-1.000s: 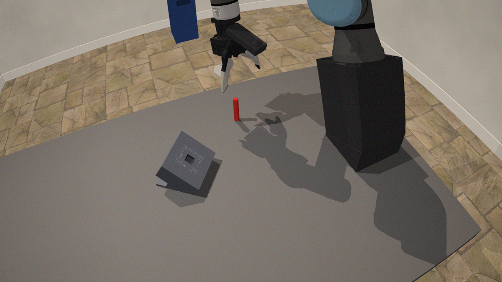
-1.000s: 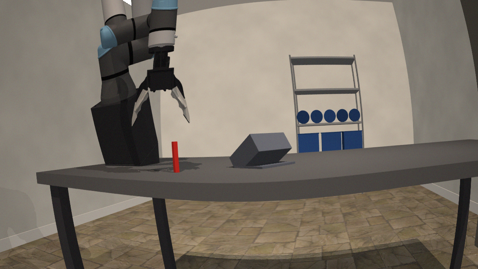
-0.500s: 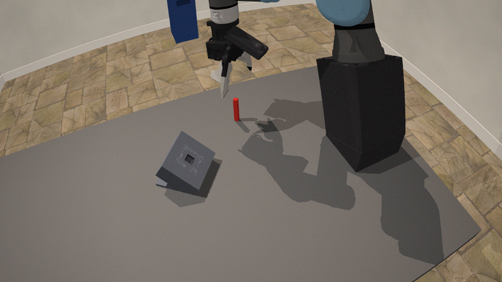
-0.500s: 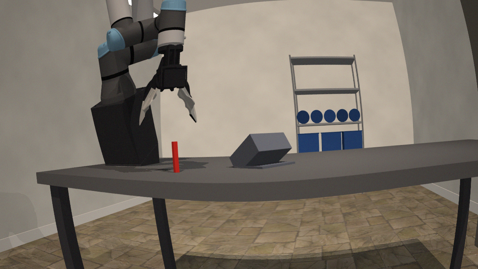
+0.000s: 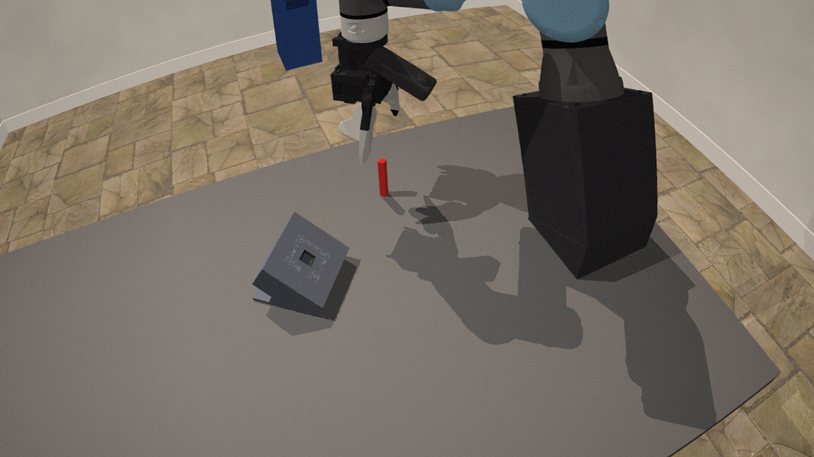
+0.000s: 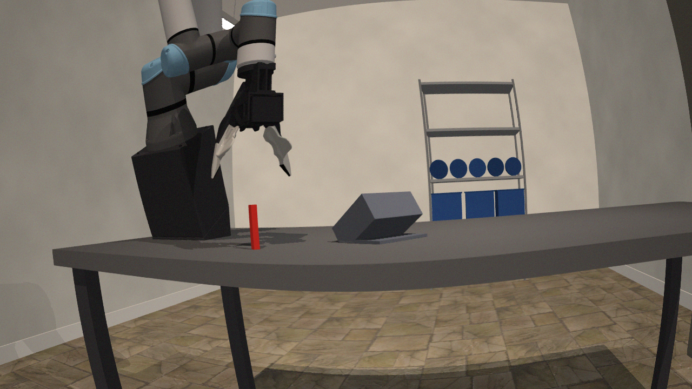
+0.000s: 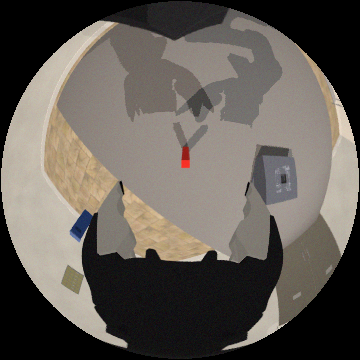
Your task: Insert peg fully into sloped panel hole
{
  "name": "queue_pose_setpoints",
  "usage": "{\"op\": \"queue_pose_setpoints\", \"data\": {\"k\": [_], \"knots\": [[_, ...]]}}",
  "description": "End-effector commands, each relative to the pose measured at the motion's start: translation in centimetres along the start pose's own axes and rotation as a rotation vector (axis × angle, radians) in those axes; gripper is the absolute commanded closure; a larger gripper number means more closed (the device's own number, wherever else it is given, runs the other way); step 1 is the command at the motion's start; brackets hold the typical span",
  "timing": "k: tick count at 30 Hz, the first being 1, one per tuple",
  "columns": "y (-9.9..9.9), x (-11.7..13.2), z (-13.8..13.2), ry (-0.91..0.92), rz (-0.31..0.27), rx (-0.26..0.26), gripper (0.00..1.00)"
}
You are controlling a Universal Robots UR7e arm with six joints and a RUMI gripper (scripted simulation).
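A red peg (image 5: 383, 176) stands upright on the grey table, also in the exterior view (image 6: 253, 226) and the wrist view (image 7: 185, 156). The sloped grey panel (image 5: 305, 260) with a square hole (image 5: 306, 258) sits in front of the peg, seen from the side in the exterior view (image 6: 378, 216) and at the right of the wrist view (image 7: 278, 175). My gripper (image 6: 251, 171) hangs open and empty well above the peg, fingers pointing down. It also shows in the top view (image 5: 374, 133) and the wrist view (image 7: 184, 192).
The arm's black pedestal (image 5: 587, 179) stands on the table to the right of the peg. A blue bin (image 5: 294, 19) stands on the floor beyond the table. A shelf with blue items (image 6: 471, 154) stands by the back wall.
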State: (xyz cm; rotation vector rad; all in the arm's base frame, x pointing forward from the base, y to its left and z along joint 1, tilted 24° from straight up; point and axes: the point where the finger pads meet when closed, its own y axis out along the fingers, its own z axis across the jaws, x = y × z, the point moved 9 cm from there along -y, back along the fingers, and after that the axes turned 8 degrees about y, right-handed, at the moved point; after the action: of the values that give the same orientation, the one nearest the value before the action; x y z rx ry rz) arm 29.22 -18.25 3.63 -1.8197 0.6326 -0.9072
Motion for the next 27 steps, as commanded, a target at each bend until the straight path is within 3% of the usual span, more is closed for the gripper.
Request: {"op": "queue_pose_setpoints", "data": {"k": [1,27], "knots": [[0.2,0.0,0.1,-0.008,-0.006,0.0,0.0],[2.7,0.0,0.1,-0.008,-0.006,0.0,0.0]]}}
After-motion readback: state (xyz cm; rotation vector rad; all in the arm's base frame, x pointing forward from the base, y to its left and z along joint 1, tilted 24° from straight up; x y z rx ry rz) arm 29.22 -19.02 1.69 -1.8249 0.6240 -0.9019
